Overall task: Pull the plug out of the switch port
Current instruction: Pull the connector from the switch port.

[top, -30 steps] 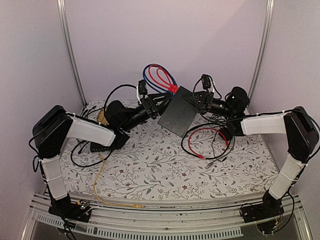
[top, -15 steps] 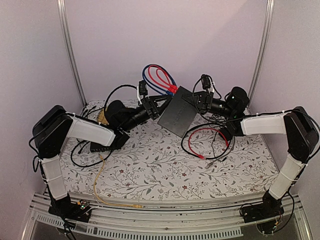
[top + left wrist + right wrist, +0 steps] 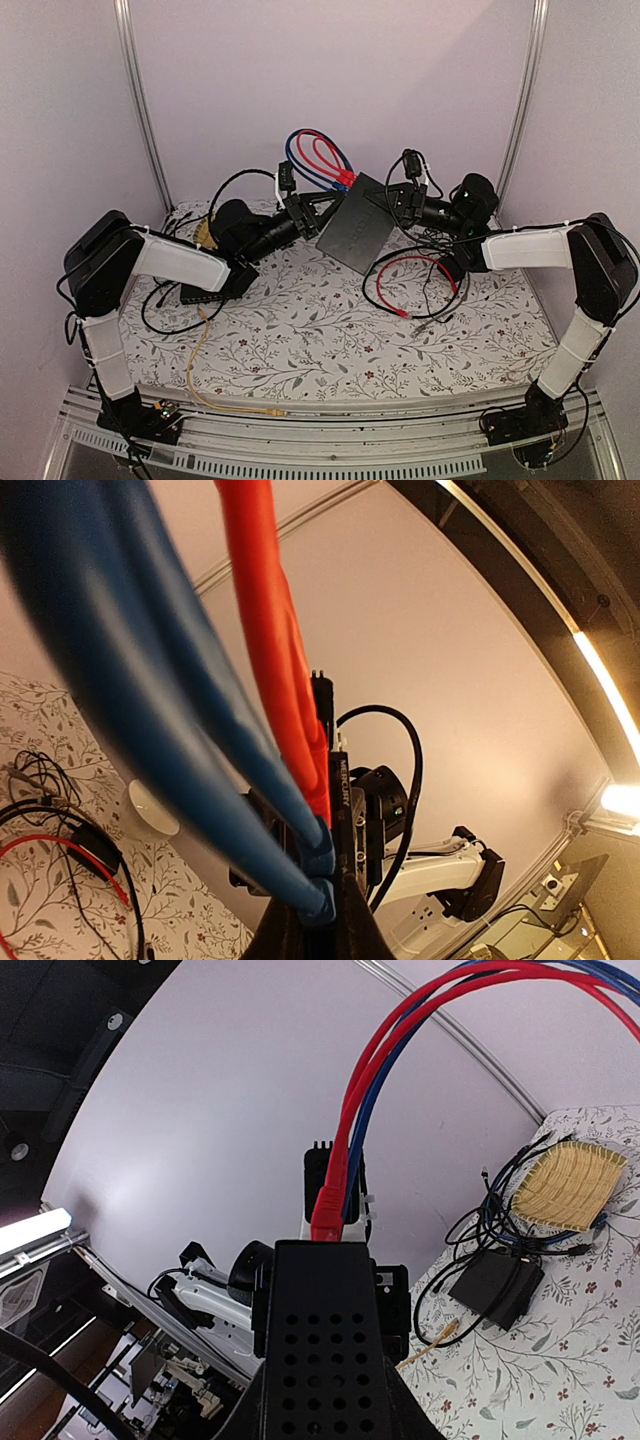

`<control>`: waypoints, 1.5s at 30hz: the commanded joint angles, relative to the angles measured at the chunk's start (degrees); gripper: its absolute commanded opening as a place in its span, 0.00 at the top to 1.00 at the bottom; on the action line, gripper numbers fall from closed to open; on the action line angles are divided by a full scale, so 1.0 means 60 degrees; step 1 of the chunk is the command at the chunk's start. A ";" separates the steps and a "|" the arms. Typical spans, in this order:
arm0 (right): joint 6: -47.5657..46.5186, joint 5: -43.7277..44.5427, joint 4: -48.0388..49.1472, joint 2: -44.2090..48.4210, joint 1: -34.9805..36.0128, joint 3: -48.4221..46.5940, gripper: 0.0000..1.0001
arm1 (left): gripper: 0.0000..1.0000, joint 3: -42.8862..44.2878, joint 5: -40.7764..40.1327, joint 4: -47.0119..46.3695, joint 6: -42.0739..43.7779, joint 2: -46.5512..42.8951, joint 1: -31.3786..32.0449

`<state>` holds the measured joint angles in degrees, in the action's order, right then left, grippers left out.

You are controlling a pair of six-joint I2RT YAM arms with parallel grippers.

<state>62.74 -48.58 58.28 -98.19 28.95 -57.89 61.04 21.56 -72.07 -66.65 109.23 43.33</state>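
Note:
The flat matte-black switch point(image 3: 355, 230) is held up off the table between my two grippers. My right gripper point(image 3: 392, 200) is shut on its perforated body point(image 3: 335, 1350). Red and blue cables point(image 3: 318, 155) loop up from plugs seated in the ports along its upper-left edge. In the left wrist view the switch point(image 3: 341, 800) shows edge-on, with blue plugs point(image 3: 322, 900) and a red plug point(image 3: 318, 790) in their ports. My left gripper point(image 3: 318, 935) is closed around the lowest blue plug at that edge point(image 3: 325, 207). The red plug also shows in the right wrist view point(image 3: 329, 1210).
A dark grey box point(image 3: 205, 293) with a yellow cable point(image 3: 195, 360) lies at the left. A woven mat point(image 3: 570, 1185) and black cables lie behind it. A loose red cable point(image 3: 420, 280) and black wires lie on the floral cloth under my right arm.
My left gripper has shifted very slightly at the switch's plug edge. The switch and my right arm have not moved.

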 commanded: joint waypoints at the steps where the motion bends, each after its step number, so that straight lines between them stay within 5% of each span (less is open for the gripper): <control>1: -0.0030 0.0202 0.0965 0.0223 -0.0035 -0.0254 0.99 | 1.00 0.0200 0.0001 -0.0109 0.0110 -0.0322 0.0005; 21: -0.0215 0.0261 0.1023 0.0022 -0.0020 -0.0093 0.99 | 1.00 -0.0108 -0.1155 -0.1668 -0.0788 0.0120 0.0243; 35: -0.0188 -0.0191 0.0783 0.0426 -0.0399 -0.0139 0.99 | 1.00 0.0361 0.0297 0.0780 0.0895 -0.0634 0.0033; 45: -0.0174 -0.0077 0.0883 0.0472 -0.0416 -0.0036 0.99 | 1.00 0.0083 0.0081 -0.0121 0.0295 -0.0477 0.0012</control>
<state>62.00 -51.40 59.05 -98.21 27.57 -57.89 61.69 22.00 -66.78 -63.16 107.26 43.83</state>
